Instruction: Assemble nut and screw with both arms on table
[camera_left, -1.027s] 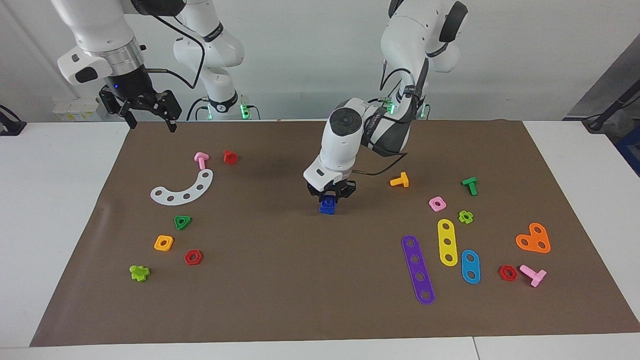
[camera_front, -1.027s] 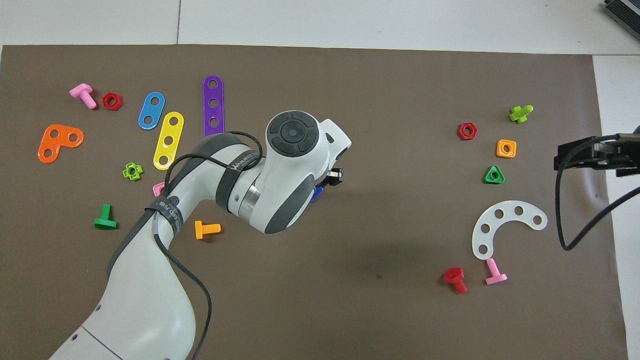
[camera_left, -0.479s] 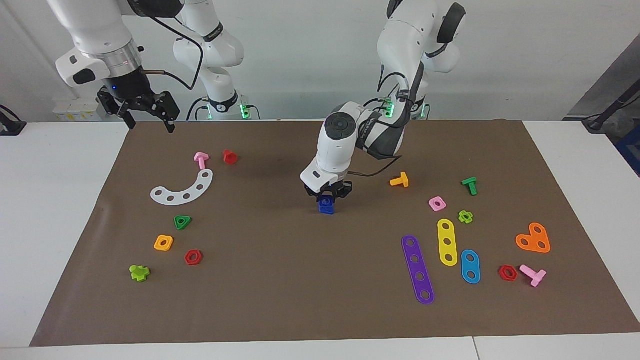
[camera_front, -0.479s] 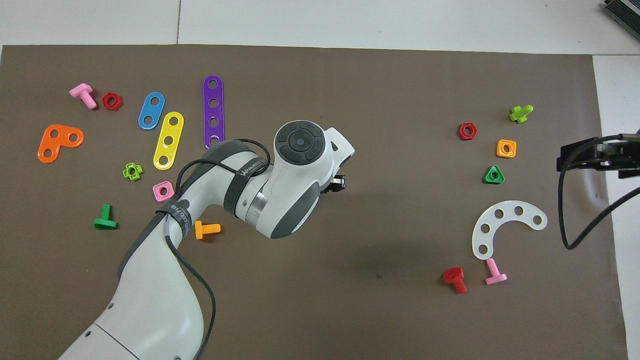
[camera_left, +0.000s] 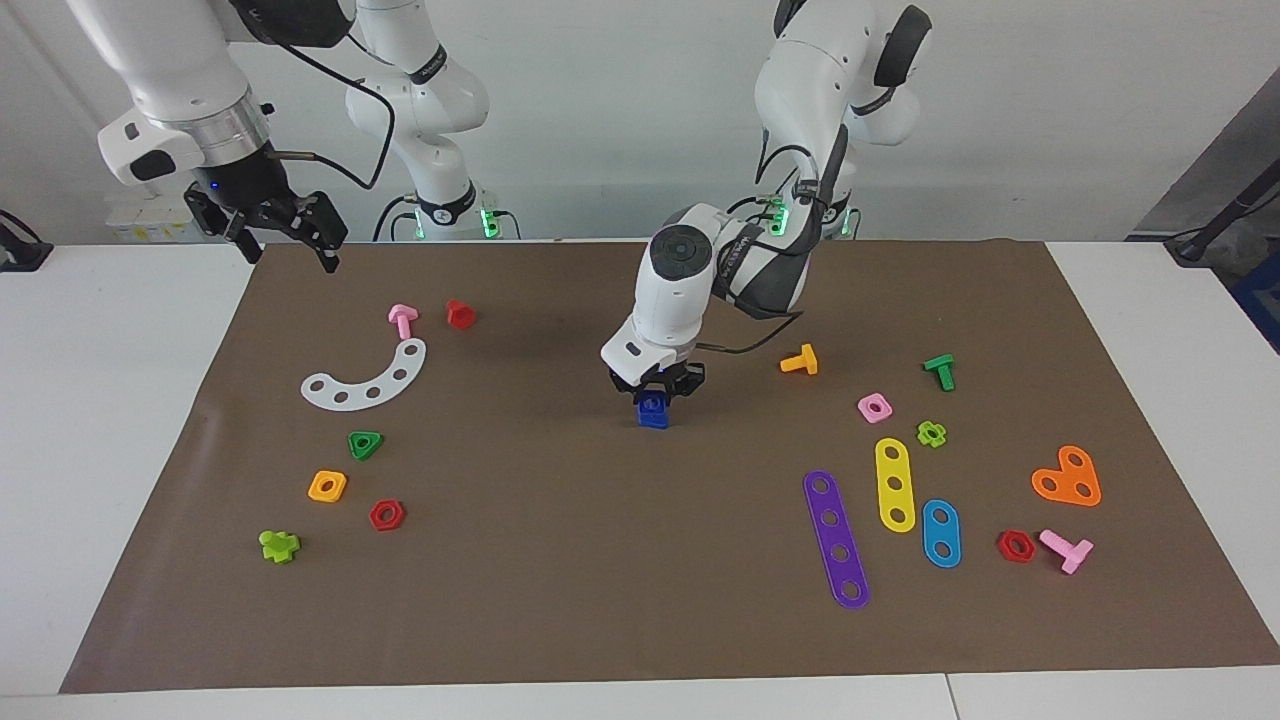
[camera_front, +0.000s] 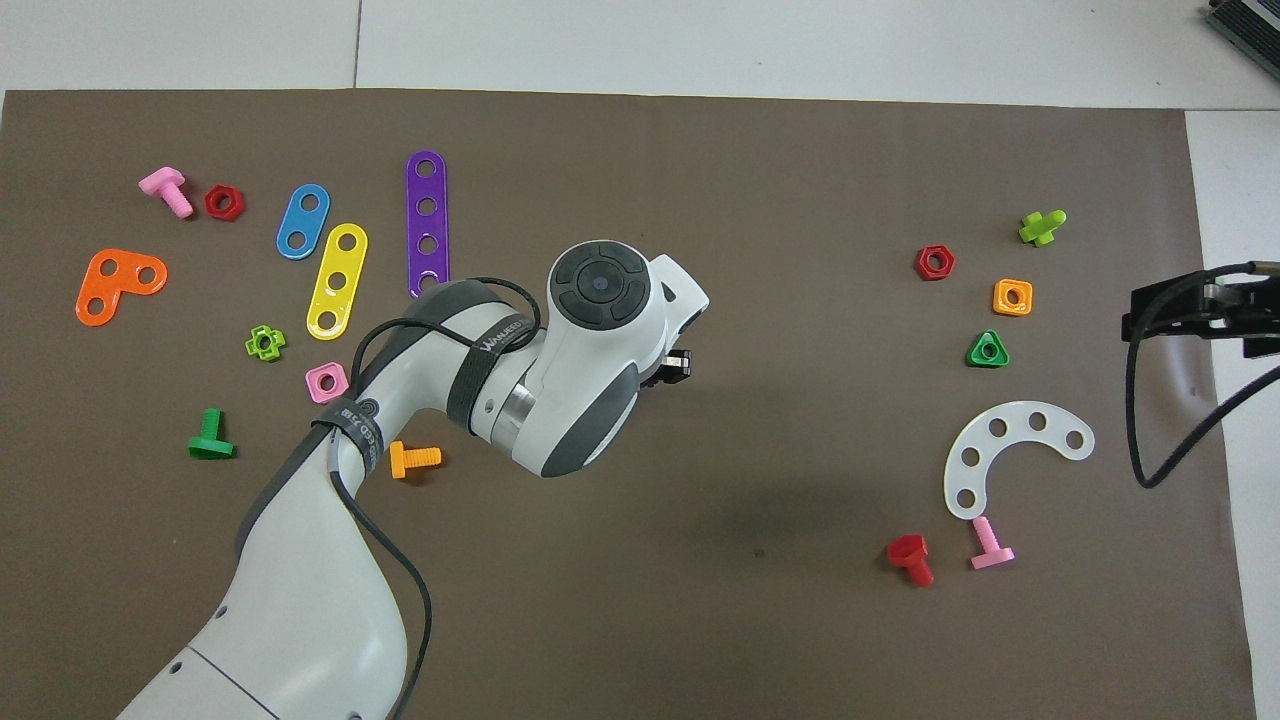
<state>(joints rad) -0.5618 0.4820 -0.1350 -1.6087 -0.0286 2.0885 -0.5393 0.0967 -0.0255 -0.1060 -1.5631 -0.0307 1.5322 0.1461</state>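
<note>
The dark-blue nut (camera_left: 653, 404) sits on another dark-blue piece, which looks like the screw (camera_left: 653, 421), standing on the brown mat (camera_left: 560, 560) in the middle of the table. My left gripper (camera_left: 655, 390) points down onto them, its fingers closed on the sides of the nut. In the overhead view the left arm hides both blue pieces and only a bit of the left gripper (camera_front: 675, 362) shows. My right gripper (camera_left: 288, 240) is open and empty, raised over the mat's edge at the right arm's end; it also shows in the overhead view (camera_front: 1200, 312).
Loose toy parts lie at both ends of the mat. At the right arm's end are a white curved strip (camera_left: 368, 378), a pink bolt (camera_left: 402, 320), a red bolt (camera_left: 460, 313) and an orange nut (camera_left: 327, 486). At the left arm's end are an orange bolt (camera_left: 800, 360), a pink nut (camera_left: 874, 407) and a purple strip (camera_left: 836, 538).
The right gripper has barely moved. The left arm shifted slightly a second ago, then held still over the blue pieces.
</note>
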